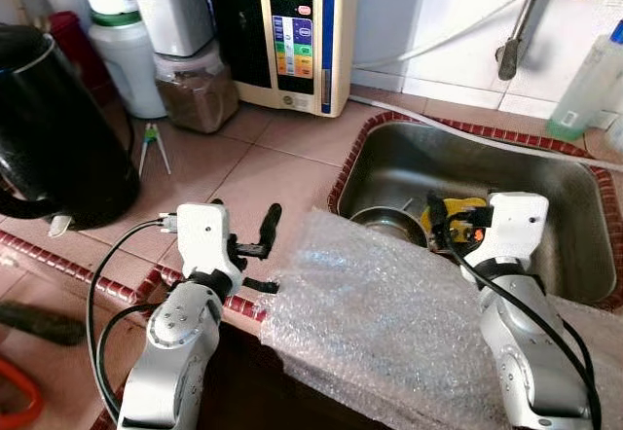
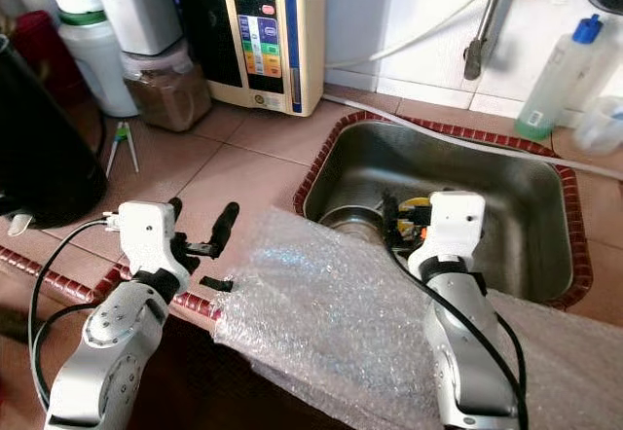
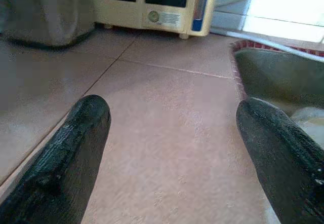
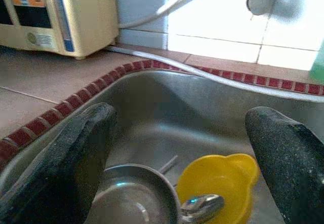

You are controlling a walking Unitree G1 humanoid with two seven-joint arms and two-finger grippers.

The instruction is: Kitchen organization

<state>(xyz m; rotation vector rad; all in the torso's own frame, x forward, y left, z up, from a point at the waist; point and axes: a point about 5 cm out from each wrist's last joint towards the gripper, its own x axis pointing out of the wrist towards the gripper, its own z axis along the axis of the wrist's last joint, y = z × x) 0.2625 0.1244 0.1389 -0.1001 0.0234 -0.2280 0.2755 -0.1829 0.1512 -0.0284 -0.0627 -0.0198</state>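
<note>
A sheet of clear bubble wrap [image 1: 389, 313] lies over the counter's front edge, between my two arms. My left gripper [image 1: 261, 253] is open just left of the sheet, low over the pink tiled counter [image 3: 167, 97], with nothing between its fingers. My right gripper [image 4: 177, 158] is open over the near side of the steel sink [image 1: 545, 187]. In the sink below it are a yellow bowl [image 4: 217, 183], a steel bowl [image 4: 131, 198] and a spoon [image 4: 200, 206]. The bubble wrap hides part of the steel bowl in the eye views.
A black kettle [image 1: 49, 128] stands at the left. A cream water purifier [image 1: 297, 31], a jar of brown powder [image 1: 195, 85] and white containers line the back wall. A tap [image 1: 516, 31] and a plastic bottle [image 1: 584, 89] are behind the sink.
</note>
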